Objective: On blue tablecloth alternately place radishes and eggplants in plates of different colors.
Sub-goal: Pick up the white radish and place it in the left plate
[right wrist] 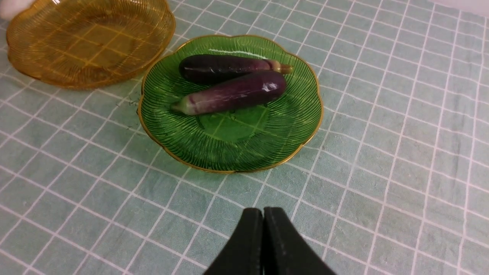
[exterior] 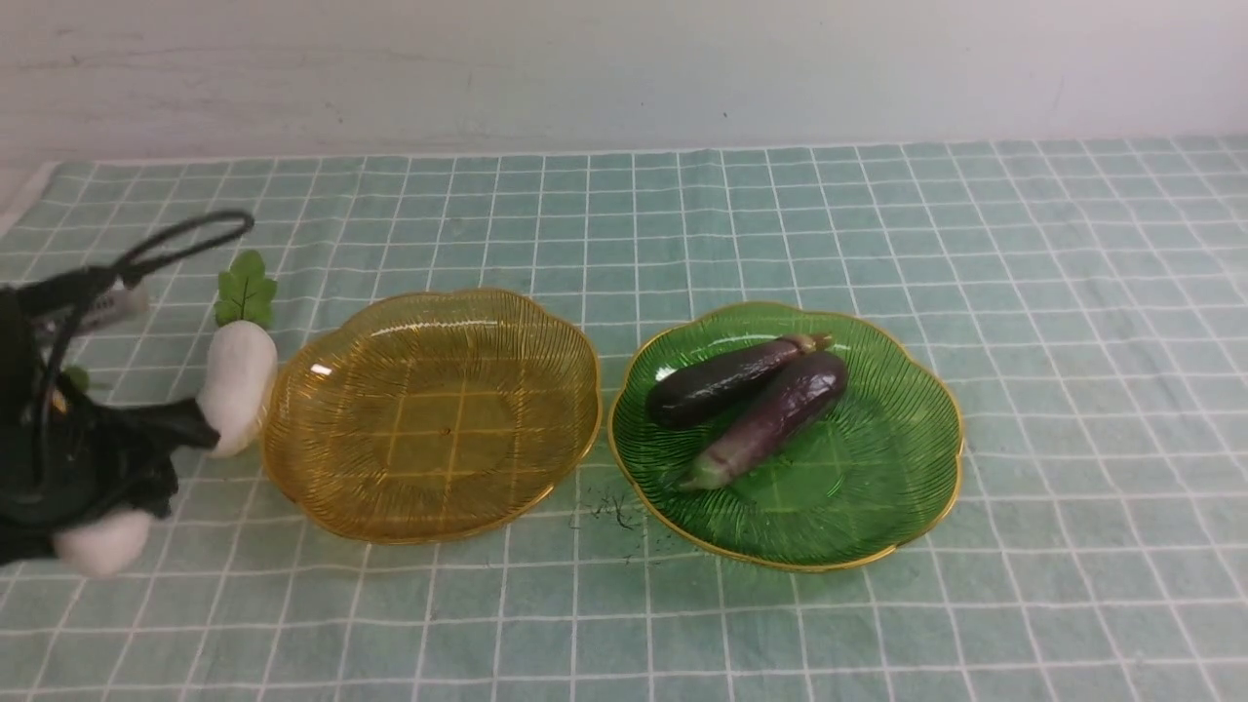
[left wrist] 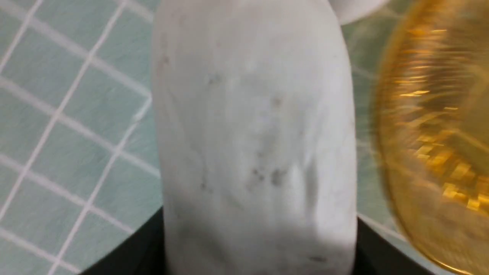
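Two radishes are at the left of the blue tablecloth (exterior: 1072, 341). One radish (exterior: 239, 375) with a green leafy top rests against the amber plate (exterior: 429, 414), which holds nothing. The other radish (exterior: 102, 541) is held in my left gripper (exterior: 166, 468). In the left wrist view this radish (left wrist: 252, 133) fills the space between the black fingers (left wrist: 126, 252), which press on both of its sides. Both eggplants (exterior: 731, 380) (exterior: 770, 414) lie side by side in the green plate (exterior: 838, 478). My right gripper (right wrist: 263, 214) hangs shut and empty above the cloth, near the green plate (right wrist: 233, 145).
A white wall (exterior: 624, 68) runs along the back of the table. The cloth's left edge (exterior: 24, 200) is close to the left arm. A black cable loop (exterior: 185, 234) sticks up from that arm. A small dark thread tangle (exterior: 609, 512) lies between the plates.
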Motion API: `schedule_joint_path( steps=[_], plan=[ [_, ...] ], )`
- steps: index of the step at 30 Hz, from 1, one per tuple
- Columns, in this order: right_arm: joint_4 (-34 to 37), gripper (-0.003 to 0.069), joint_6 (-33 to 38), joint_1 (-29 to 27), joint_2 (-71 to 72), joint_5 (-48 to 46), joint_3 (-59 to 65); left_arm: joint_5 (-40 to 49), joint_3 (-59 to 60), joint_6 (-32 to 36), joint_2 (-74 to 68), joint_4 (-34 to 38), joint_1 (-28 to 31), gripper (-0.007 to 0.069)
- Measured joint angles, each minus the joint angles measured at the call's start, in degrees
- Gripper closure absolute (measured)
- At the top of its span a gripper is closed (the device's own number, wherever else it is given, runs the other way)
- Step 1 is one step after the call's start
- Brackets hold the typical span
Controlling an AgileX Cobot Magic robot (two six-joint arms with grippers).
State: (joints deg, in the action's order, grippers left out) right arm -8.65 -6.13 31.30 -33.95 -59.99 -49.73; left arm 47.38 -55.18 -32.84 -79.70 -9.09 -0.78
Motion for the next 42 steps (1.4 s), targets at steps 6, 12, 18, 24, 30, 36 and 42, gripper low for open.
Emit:
schedule_joint_path(
  steps=[6, 12, 18, 24, 30, 36, 42],
  plan=[
    [0.0, 0.0674, 0.0, 0.0, -2.85, 0.27, 0.04, 0.23, -8.63, 23.58, -6.5, 22.68, -1.24, 0.0216],
    [0.12, 0.0674, 0.0, 0.0, -3.4, 0.53, 0.55, -1.71, -12.42, 31.13, -15.93, 26.74, -4.58, 0.0209],
    [0.24, 0.0674, 0.0, 0.0, -3.4, 0.65, 0.55, -1.6, -16.91, 32.84, -23.09, 27.14, -5.23, 0.0083],
    [0.9, 0.0674, 0.0, 0.0, -3.4, 0.72, 0.55, 0.16, -21.23, 32.84, -25.51, 24.41, -5.23, -0.0045],
    [1.07, 0.0674, 0.0, 0.0, -3.4, 0.74, 0.55, 1.5, -27.0, 30.09, -25.51, 16.58, -2.36, -0.0037],
    [1.32, 0.0674, -0.05, 0.0, -3.4, 0.74, 0.55, -0.26, -28.34, 23.06, -26.58, 12.54, 5.12, -0.0019],
    [1.31, 0.0674, -0.05, 0.0, -3.4, 0.78, 0.55, -4.51, -28.33, 22.67, -30.57, 14.6, 8.65, -0.0019]
  ],
)
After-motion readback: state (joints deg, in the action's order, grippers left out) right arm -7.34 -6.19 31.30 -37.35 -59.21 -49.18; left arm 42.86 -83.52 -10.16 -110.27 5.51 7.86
